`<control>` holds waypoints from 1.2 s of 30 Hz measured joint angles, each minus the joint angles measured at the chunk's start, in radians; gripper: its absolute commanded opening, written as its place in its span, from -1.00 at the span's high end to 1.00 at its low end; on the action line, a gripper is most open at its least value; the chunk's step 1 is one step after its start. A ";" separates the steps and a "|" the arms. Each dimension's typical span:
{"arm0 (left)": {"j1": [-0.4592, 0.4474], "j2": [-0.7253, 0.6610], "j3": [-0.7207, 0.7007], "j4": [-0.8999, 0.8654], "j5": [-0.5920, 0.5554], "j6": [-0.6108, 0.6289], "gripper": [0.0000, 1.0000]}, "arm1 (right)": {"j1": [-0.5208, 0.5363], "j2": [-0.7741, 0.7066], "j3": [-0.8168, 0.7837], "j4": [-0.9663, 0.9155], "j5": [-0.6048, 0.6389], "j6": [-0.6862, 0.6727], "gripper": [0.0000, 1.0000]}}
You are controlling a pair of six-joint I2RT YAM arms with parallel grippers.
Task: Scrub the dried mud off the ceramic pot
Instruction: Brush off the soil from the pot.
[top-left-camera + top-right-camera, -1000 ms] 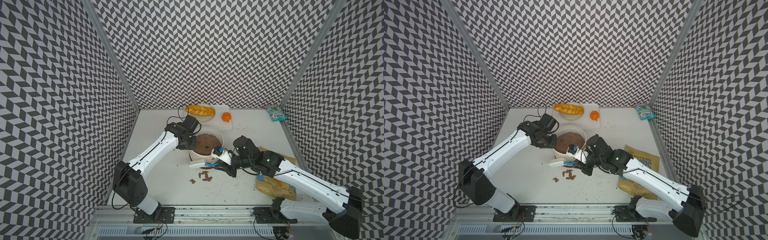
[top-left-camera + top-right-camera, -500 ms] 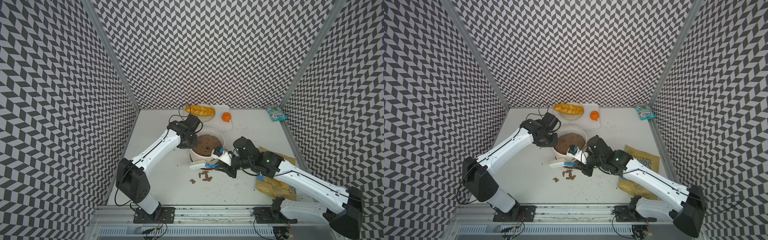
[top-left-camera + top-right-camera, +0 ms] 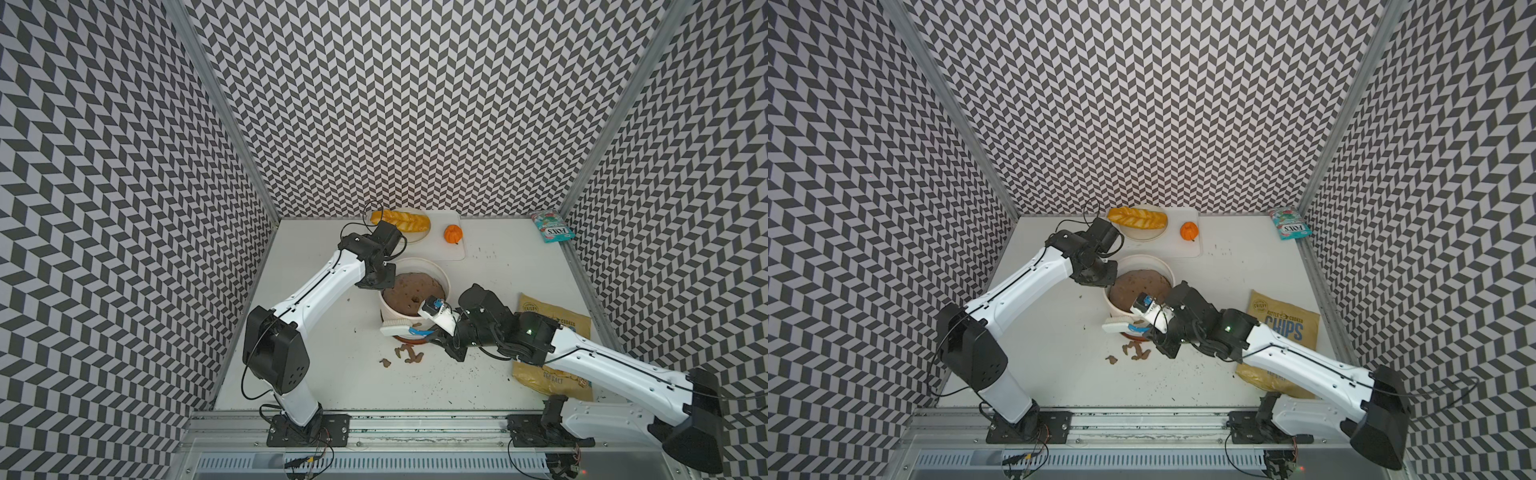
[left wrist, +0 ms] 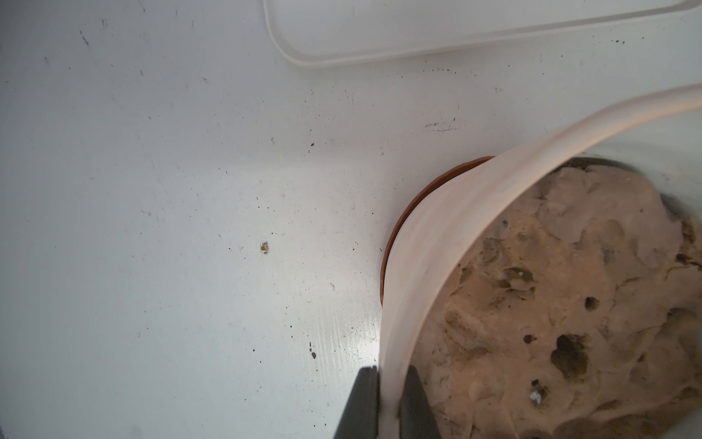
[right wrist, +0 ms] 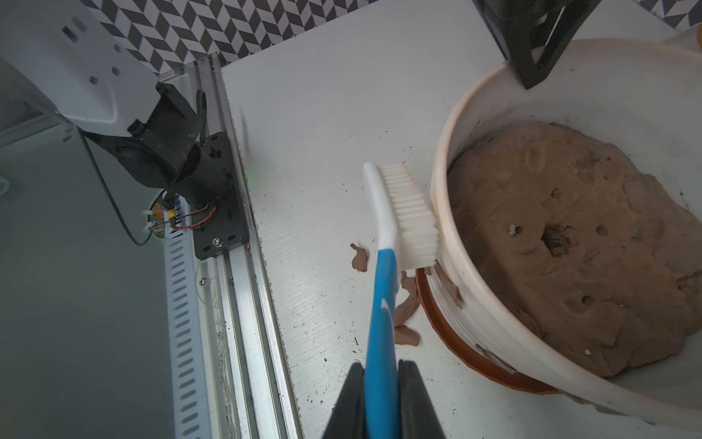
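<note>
The white ribbed ceramic pot (image 3: pixel 415 262) (image 3: pixel 1144 259) stands mid-table on a terracotta saucer (image 5: pixel 437 323), filled with brown soil (image 5: pixel 562 235). My left gripper (image 4: pixel 387 374) (image 3: pixel 380 282) is shut on the pot's rim (image 4: pixel 456 213) at its far-left side, one finger outside and one inside. My right gripper (image 5: pixel 381 366) (image 3: pixel 440 336) is shut on the blue handle of a white-bristled brush (image 5: pixel 410 213) (image 3: pixel 1117 326). The bristles press against the pot's near outer wall. Dried mud shows as a blotch on that wall (image 5: pixel 450 283) and as flakes (image 3: pixel 409 355) (image 3: pixel 1136 351) on the table below.
A white board (image 3: pixel 440 245) at the back carries a plate with bread (image 3: pixel 401 220) and a small orange fruit (image 3: pixel 453 234). A chips bag (image 3: pixel 557 328) lies under my right arm. A teal packet (image 3: pixel 552 226) lies in the back right corner. Dark crumbs dot the table.
My left gripper has closed onto the pot's rim and its arm has shifted slightly. The right arm and the brush have barely moved.
</note>
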 measured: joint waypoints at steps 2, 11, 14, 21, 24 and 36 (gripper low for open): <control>0.006 0.007 0.009 -0.003 0.004 0.018 0.90 | 0.032 0.001 -0.004 -0.002 0.058 0.042 1.00; 0.016 0.012 0.015 -0.001 0.011 0.046 0.90 | 0.138 0.003 -0.046 0.019 0.277 0.232 1.00; 0.016 0.012 0.015 0.005 0.011 0.048 0.90 | 0.166 0.018 -0.053 0.023 0.326 0.281 1.00; 0.017 0.012 0.014 0.015 0.011 0.050 0.90 | 0.203 0.045 -0.085 0.060 0.386 0.369 1.00; 0.019 0.012 0.013 0.023 0.011 0.053 0.90 | 0.207 0.057 -0.087 0.069 0.393 0.392 1.00; 0.021 0.011 0.009 0.031 0.012 0.065 0.92 | 0.235 0.066 -0.083 0.019 0.411 0.443 1.00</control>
